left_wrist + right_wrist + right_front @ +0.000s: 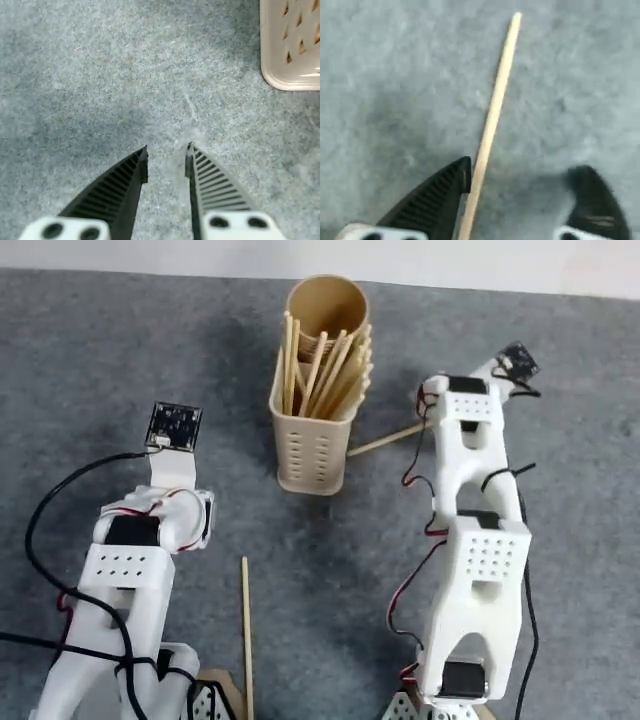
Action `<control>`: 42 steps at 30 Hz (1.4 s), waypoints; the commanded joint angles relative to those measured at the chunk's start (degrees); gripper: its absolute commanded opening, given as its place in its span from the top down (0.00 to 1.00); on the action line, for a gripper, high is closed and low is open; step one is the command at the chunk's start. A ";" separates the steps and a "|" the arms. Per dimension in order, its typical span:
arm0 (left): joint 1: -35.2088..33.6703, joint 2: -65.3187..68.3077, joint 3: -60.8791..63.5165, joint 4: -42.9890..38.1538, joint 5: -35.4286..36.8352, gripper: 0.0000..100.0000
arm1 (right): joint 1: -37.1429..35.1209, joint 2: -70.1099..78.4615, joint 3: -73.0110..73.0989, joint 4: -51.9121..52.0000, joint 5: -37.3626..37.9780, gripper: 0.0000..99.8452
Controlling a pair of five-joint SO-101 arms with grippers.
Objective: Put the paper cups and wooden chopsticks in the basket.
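The beige perforated basket [312, 445] stands upright at the back middle of the grey carpet, holding a paper cup [328, 306] and several wooden chopsticks [322, 370]. One chopstick [384, 441] lies on the carpet between the basket and the right arm [470, 430]. In the right wrist view that chopstick [495, 105] runs between the fingers of my right gripper [525, 177], which is open, and it lies close to one fingertip [461, 176]. Another chopstick [245, 630] lies in front, beside the left arm [150, 540]. My left gripper [167, 159] hangs open over bare carpet, with the basket's corner [290, 50] ahead and to one side.
Black and red cables [60, 500] loop around the left arm's base, and more trail along the right arm [410, 590]. Open carpet [90, 360] spreads to the far left and in front of the basket.
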 commanded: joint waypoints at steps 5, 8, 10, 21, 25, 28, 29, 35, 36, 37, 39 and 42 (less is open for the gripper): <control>-0.04 -1.63 -0.13 -0.70 0.53 0.86 | -0.57 6.46 -11.82 5.32 2.73 0.86; -0.04 -1.63 -0.13 -0.70 0.53 0.86 | -0.75 8.84 -16.66 7.87 2.73 0.87; -0.04 -1.63 -0.13 -0.70 0.53 0.86 | -0.75 10.33 -20.26 9.71 2.64 0.87; -0.04 -1.63 -0.13 -0.62 0.53 0.86 | -1.10 20.26 -29.58 14.73 2.64 0.87; -0.04 -1.63 -0.13 -0.62 0.53 0.86 | -1.01 20.35 -29.67 17.71 2.90 0.96; -0.04 -1.63 -0.13 -0.62 0.53 0.86 | -1.01 20.35 -29.67 17.98 6.86 0.99; -0.13 -1.63 -0.13 -0.62 0.53 0.86 | -1.01 20.35 -29.67 19.12 7.21 1.00; -0.13 -1.63 -0.13 -0.62 0.53 0.86 | -0.57 19.82 -37.67 28.62 7.56 1.00; -0.13 -1.63 -0.13 -0.62 0.53 0.86 | -0.22 19.38 -41.01 30.90 7.65 1.00; -0.13 -1.63 -0.13 -0.62 0.53 0.86 | 0.13 18.95 -44.79 33.10 7.65 1.00; -0.13 -1.63 -0.13 -0.62 0.53 0.86 | 0.92 17.36 -54.37 36.35 8.35 1.00; -0.13 -1.63 -0.13 -0.62 0.53 0.86 | 1.45 14.02 -71.87 37.05 15.38 1.00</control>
